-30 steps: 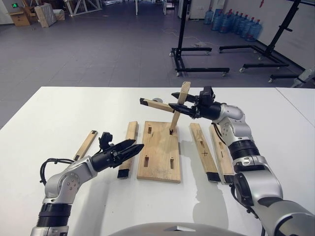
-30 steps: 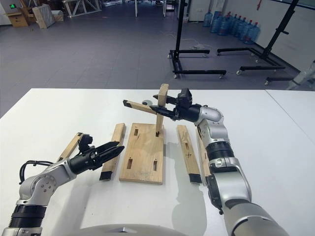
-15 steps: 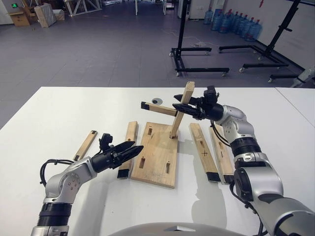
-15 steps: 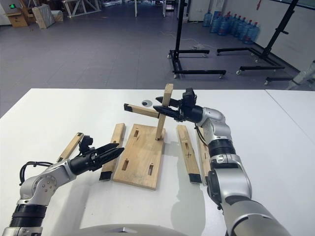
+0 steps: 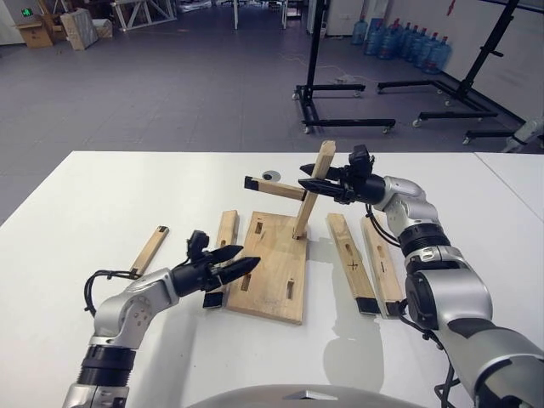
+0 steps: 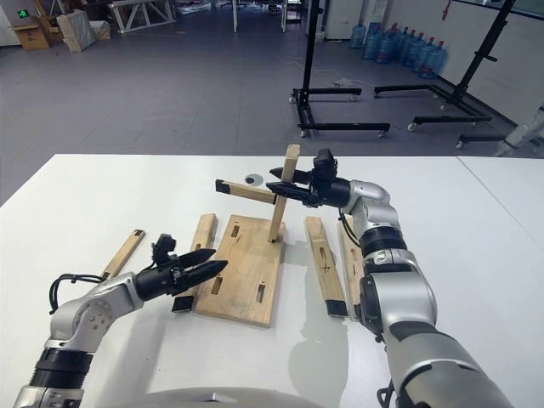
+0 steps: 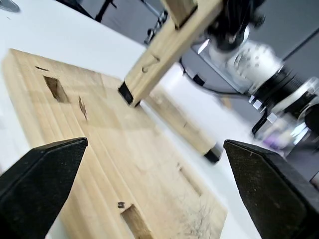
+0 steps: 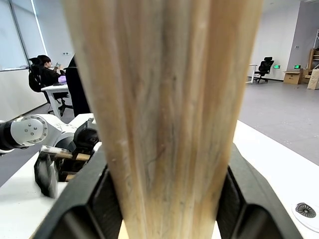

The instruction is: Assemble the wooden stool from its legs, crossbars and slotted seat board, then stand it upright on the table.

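The slotted seat board (image 5: 274, 270) lies flat on the white table (image 5: 102, 195), turned slightly askew. A wooden leg (image 5: 314, 187) stands tilted with its black foot at a far slot of the board, and a crossbar (image 5: 270, 187) juts from it toward the left. My right gripper (image 5: 316, 182) is shut on this leg near its top; the leg (image 8: 164, 114) sits between the fingers (image 8: 94, 199). My left gripper (image 5: 249, 257) is open, low at the board's left edge, its fingers (image 7: 42, 184) apart with the board (image 7: 99, 164) ahead of them.
Two loose legs (image 5: 350, 259) (image 5: 382, 268) lie right of the board, another leg (image 5: 223, 246) lies just left of it, and a short bar (image 5: 149, 249) lies farther left. A small round disc (image 5: 272, 175) rests behind the crossbar. Black stands are on the floor beyond.
The board swung askew as the right gripper shifted the leg and crossbar slightly down and to the right. My left gripper moved right, up to the board's left edge.
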You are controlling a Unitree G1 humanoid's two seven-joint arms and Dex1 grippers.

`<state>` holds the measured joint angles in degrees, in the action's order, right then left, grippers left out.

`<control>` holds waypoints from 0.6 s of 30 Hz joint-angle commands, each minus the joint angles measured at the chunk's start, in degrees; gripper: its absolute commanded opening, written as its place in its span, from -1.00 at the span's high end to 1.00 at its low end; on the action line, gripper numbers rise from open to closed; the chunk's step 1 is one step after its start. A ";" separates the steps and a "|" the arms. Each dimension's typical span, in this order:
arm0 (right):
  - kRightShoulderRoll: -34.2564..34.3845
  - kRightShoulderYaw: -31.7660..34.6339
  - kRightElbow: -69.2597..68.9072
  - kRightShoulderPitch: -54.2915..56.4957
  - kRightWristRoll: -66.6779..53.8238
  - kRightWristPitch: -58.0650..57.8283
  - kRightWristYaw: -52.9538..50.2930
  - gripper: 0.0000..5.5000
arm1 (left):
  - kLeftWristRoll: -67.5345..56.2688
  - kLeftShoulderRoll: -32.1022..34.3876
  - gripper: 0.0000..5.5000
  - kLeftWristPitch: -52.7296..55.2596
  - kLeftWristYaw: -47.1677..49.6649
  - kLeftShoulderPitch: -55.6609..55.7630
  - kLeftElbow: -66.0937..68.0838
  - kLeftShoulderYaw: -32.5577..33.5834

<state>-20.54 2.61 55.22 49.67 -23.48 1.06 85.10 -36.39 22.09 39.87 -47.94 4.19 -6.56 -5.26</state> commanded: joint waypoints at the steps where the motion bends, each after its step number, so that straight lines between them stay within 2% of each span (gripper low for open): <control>1: -0.16 -2.49 1.87 -1.70 4.86 1.24 -0.04 0.25 | 6.95 3.34 -0.82 -1.25 -1.05 2.75 -4.06 -7.69; 7: 0.54 -3.38 2.07 -1.03 5.22 1.73 0.60 0.25 | 16.29 6.04 -0.82 3.29 -0.03 7.12 3.43 -17.08; 13: 0.17 -5.81 3.88 1.34 7.31 -2.90 2.91 0.25 | 16.55 5.83 -0.82 4.80 -0.17 7.60 8.22 -19.26; 18: -0.36 -5.68 9.66 6.12 7.69 -12.20 5.45 0.25 | 16.32 6.42 -0.82 4.38 -0.87 6.60 7.98 -19.64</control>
<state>-22.05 -0.96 61.61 56.03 -18.22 -4.83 86.65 -23.70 26.59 39.91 -50.66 14.89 -3.67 -22.11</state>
